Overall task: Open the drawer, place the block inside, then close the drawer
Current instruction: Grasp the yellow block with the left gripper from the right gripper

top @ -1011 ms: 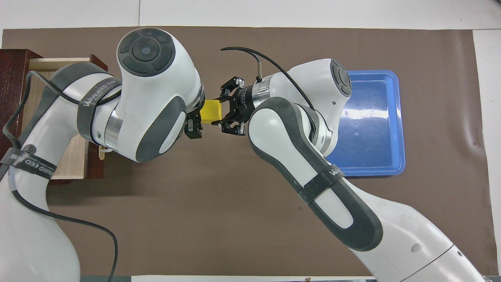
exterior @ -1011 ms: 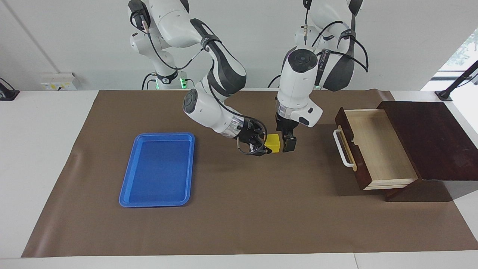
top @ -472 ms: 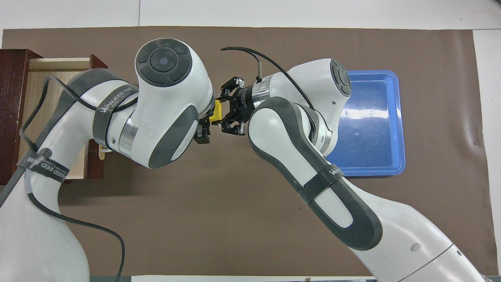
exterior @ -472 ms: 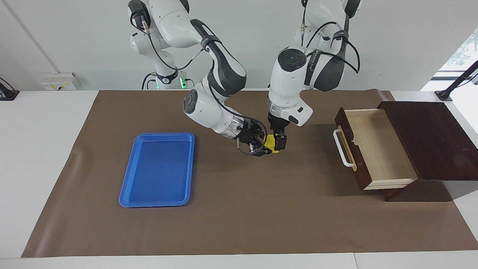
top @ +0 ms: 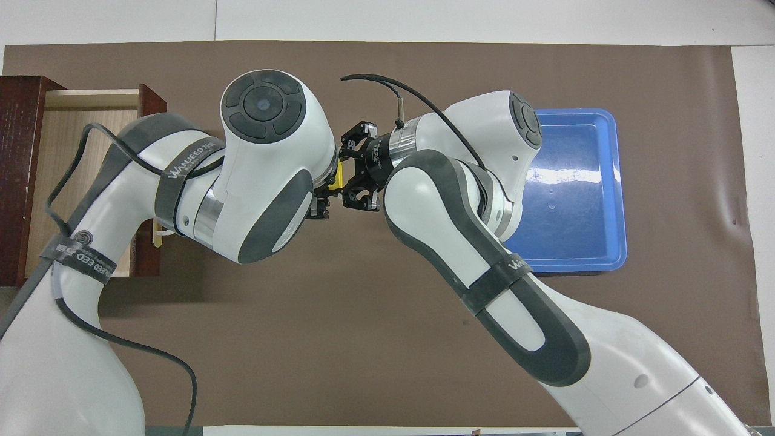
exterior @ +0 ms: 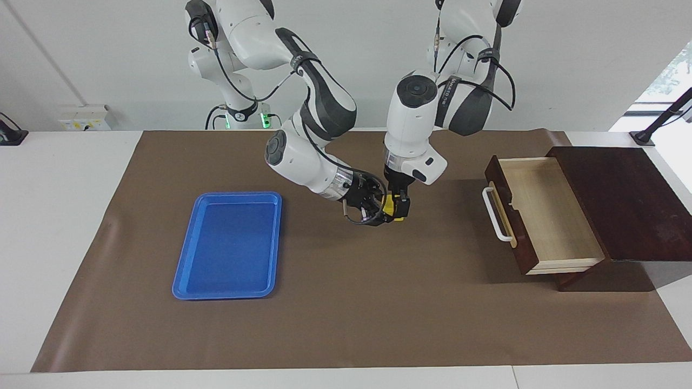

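The yellow block (exterior: 388, 203) is held above the brown mat, between the blue tray and the drawer; only slivers of it show, also in the overhead view (top: 340, 175). My right gripper (exterior: 380, 212) is shut on it from the tray's side and shows in the overhead view (top: 350, 175). My left gripper (exterior: 399, 208) hangs straight down with its fingers open around the block, one finger in front of it; it shows in the overhead view (top: 321, 197). The drawer (exterior: 543, 216) is pulled out of its dark wood box, its pale inside bare, white handle (exterior: 496, 215) toward the block.
The dark wood box (exterior: 621, 200) stands at the left arm's end of the table; in the overhead view the left arm covers part of the drawer (top: 79, 115). A flat blue tray (exterior: 227, 246) lies at the right arm's end. A brown mat (exterior: 351, 313) covers the table.
My left gripper has moved from beside the block, on the drawer's side, onto it, and now covers most of it. The right gripper and the block have held still.
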Robot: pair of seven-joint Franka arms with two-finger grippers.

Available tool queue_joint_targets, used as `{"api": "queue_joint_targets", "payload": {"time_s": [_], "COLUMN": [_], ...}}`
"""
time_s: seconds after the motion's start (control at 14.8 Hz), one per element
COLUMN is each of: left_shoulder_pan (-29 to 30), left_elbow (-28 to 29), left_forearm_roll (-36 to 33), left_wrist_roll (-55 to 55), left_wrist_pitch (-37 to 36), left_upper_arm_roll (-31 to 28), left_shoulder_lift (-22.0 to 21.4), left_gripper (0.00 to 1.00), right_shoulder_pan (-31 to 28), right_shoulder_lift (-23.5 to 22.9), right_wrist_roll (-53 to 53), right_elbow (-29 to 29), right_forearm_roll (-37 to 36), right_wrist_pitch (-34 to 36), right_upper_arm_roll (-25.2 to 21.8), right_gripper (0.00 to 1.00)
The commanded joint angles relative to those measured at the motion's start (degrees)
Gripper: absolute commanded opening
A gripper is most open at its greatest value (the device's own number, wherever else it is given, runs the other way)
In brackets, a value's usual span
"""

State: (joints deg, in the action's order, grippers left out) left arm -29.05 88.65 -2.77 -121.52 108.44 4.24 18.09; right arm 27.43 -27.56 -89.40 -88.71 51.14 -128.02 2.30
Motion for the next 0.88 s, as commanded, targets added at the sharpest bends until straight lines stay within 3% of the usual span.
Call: {"api": "queue_joint_targets", "payload": {"time_s": [0.0, 0.07, 0.13, 0.2, 0.61, 0.67, 0.74, 0.81], "left_shoulder_pan": [-0.7, -0.6, -0.3, -0.1, 0.1, 0.1, 0.1, 0.1], "left_elbow": [1.8, 1.8, 1.8, 1.8, 1.0, 1.0, 1.0, 1.0], "left_forearm_roll": [0.6, 0.6, 0.6, 0.6, 0.6, 0.6, 0.6, 0.6], "left_wrist_roll": [0.4, 0.4, 0.4, 0.4, 0.6, 0.6, 0.7, 0.7], "left_wrist_pitch": [-0.5, -0.5, -0.5, -0.5, 0.0, -0.1, -0.3, -0.3], "left_upper_arm_roll": [-0.5, -0.6, -0.6, -0.6, -0.5, -0.5, -0.5, -0.5], "left_shoulder_lift": [-1.5, -1.5, -1.5, -1.5, -1.4, -1.4, -1.4, -1.4], "left_gripper": [0.30, 0.19, 0.18, 0.03, 0.00, 0.00, 0.00, 0.00], "right_shoulder_pan": [-0.3, -0.2, -0.2, -0.2, -0.2, -0.1, -0.2, -0.2], "right_shoulder_lift": [-0.7, -0.7, -0.7, -0.7, -0.7, -0.6, -0.6, -0.6], "right_wrist_roll": [-1.9, -1.9, -1.9, -1.9, -1.9, -1.9, -2.0, -2.3], "right_elbow": [1.4, 1.3, 1.3, 1.3, 1.3, 1.3, 1.3, 1.3], "right_forearm_roll": [-0.6, -0.6, -0.6, -0.6, -0.6, -0.6, -0.6, -0.6], "right_wrist_pitch": [-0.6, -0.6, -0.7, -0.7, -0.9, -0.8, -0.8, -0.8], "right_upper_arm_roll": [0.0, 0.1, 0.0, 0.0, 0.1, 0.1, 0.1, 0.1], "right_gripper": [0.00, 0.00, 0.00, 0.00, 0.00, 0.20, 0.47, 0.68]}}
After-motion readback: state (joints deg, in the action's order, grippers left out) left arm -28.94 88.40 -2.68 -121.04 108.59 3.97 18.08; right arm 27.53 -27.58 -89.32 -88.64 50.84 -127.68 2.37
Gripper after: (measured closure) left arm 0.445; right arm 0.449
